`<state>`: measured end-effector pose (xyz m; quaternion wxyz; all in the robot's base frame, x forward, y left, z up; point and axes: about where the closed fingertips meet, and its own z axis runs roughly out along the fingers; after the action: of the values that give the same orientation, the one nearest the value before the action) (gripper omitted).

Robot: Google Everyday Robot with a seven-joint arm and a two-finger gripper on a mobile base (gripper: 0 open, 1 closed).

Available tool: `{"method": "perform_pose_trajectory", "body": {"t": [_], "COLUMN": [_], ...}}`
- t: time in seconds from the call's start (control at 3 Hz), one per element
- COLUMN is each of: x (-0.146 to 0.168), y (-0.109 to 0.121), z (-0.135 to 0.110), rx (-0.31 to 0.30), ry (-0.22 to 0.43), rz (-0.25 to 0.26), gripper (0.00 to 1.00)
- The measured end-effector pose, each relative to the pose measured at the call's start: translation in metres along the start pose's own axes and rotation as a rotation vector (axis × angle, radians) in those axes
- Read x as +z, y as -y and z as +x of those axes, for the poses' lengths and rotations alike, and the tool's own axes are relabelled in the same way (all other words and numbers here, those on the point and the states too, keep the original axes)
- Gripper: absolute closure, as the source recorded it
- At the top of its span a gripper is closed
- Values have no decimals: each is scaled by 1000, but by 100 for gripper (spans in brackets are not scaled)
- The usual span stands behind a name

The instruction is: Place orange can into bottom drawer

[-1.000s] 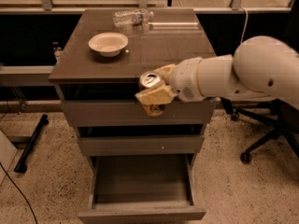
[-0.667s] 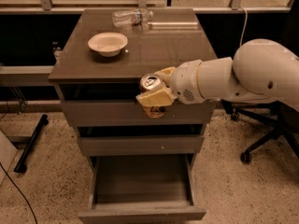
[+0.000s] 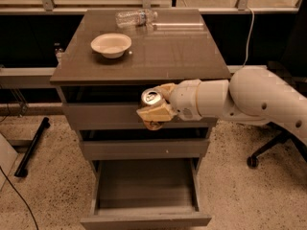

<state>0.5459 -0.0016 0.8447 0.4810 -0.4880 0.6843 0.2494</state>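
Fingers (image 3: 154,114): pale tan, closed around the orange can, one above and behind it, one below and in front
Orange can (image 3: 151,98): held in the fingers with its silver pull-tab top up; it hangs in the air just under the front edge of the surface, in front of the top drawer front
Gripper (image 3: 156,105): in front of the cabinet, just right of the middle of its front, well above the bottom drawer
Arm (image 3: 249,97): thick and white, reaching in from the right edge of the view
Bottom drawer (image 3: 146,188): pulled out towards the camera, its plain grey inside bare, directly below the held can
Middle drawer front (image 3: 144,148): between the can and the open drawer
Surface (image 3: 168,56): grey-brown top of the cabinet
Bowl (image 3: 111,44): pale, upright, near the left edge
Clear bottle (image 3: 135,18): lying on its side along the back edge
Chair base (image 3: 268,150): black, on the speckled floor to the right
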Motion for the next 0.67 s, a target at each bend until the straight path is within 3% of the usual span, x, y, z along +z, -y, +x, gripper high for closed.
{"method": "perform_pose_trajectory", "body": {"t": [0.67], "x": [16], "y": [-9], "z": [47], "rx": [22], "ry": [88], "rz": [21], "gripper": [100]}}
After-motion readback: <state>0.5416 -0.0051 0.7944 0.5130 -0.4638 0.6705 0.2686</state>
